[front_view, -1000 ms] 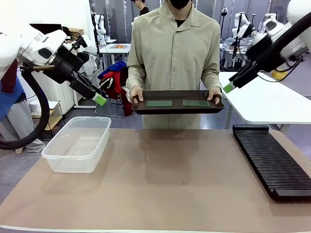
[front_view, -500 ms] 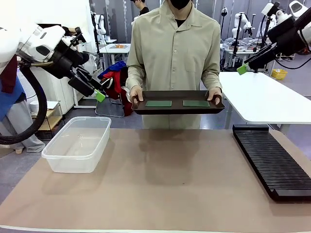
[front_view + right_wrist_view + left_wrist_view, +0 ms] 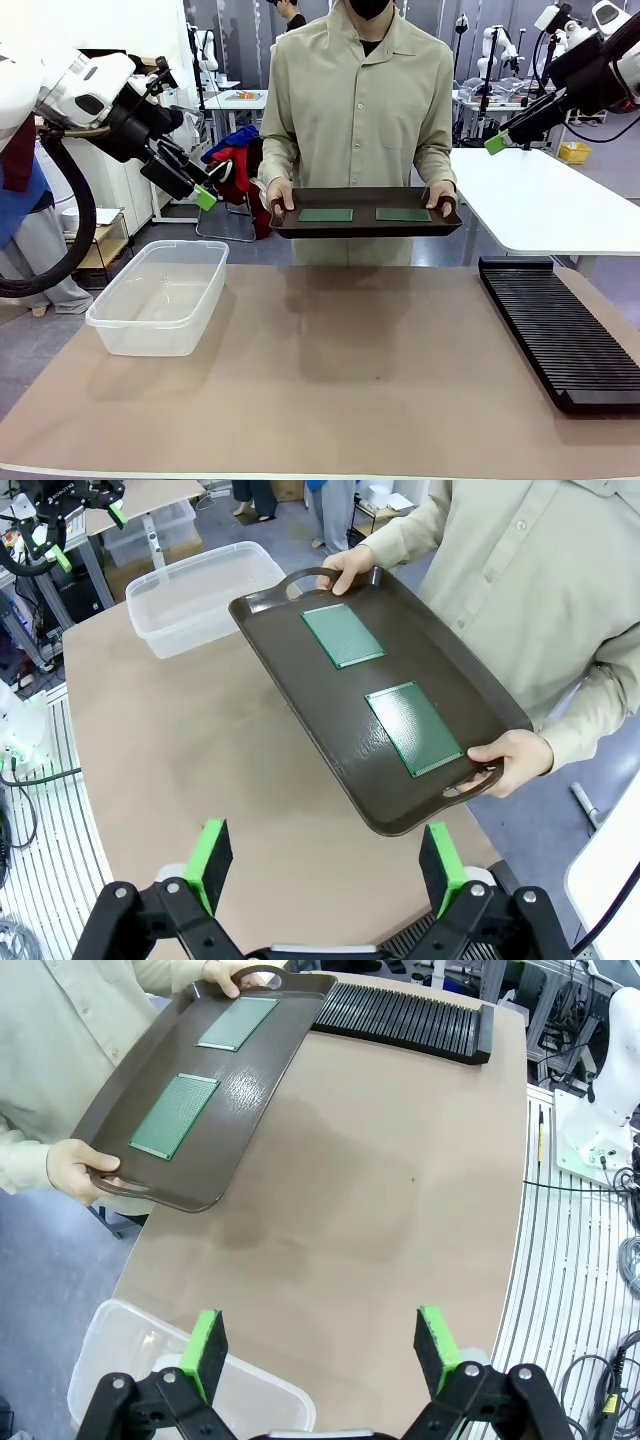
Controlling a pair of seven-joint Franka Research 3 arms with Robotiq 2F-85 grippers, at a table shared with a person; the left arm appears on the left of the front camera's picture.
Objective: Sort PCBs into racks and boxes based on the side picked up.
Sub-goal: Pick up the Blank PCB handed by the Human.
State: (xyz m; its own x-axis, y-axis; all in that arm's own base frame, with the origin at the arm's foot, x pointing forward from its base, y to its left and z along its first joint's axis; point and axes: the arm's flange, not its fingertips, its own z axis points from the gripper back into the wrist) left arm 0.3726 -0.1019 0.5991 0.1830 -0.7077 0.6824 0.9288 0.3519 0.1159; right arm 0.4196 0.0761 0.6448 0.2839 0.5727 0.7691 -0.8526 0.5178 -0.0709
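The left tool is raised at the left side and angled downward, with its jaws spread wide and nothing gripped between them. The right tool is carried high at the right side, likewise spread wide and empty.

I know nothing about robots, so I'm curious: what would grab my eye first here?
A person at the far side holds a dark brown tray with two green PCBs side by side. Both arms hang raised, jaws open: the left gripper over the clear box, the right gripper high beyond the black rack.
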